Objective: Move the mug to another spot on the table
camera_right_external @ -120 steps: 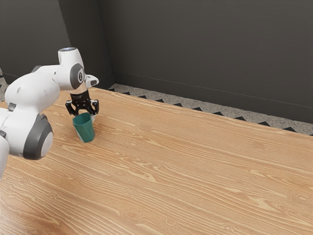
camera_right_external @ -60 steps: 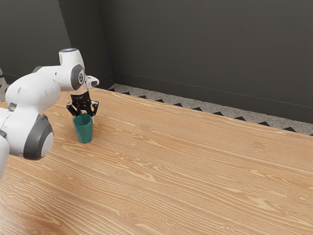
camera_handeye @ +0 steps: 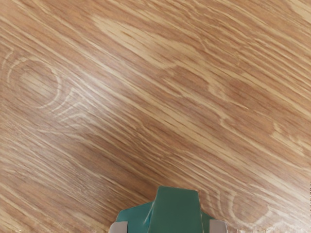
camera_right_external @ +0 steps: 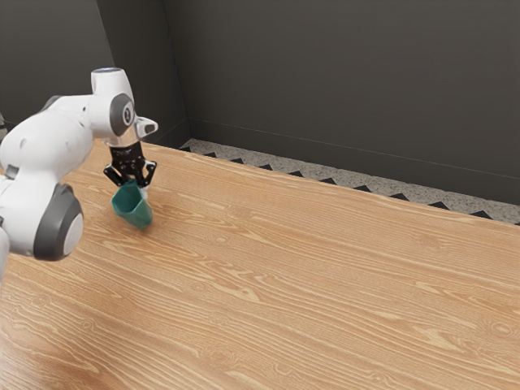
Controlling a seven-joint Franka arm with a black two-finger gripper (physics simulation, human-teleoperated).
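The dark green mug [camera_right_external: 133, 207] hangs tilted beneath my black gripper [camera_right_external: 130, 182], its base swung toward the exterior view's right, at the table's far left end. The fingers are shut on the mug's rim from two sides. I cannot tell whether its base still touches the wood. In the wrist view the mug [camera_handeye: 175, 211] is a green shape just under the hand, with grey fingertips [camera_handeye: 118, 226] on either side of it.
The wooden table [camera_right_external: 325, 268] stretches wide toward the exterior view's right and front. A dark wall stands behind it, with a strip of speckled floor [camera_right_external: 366, 180] along the table's far edge.
My gripper moved toward the exterior view's left with the mug. The mug, upright a second ago, now hangs tilted.
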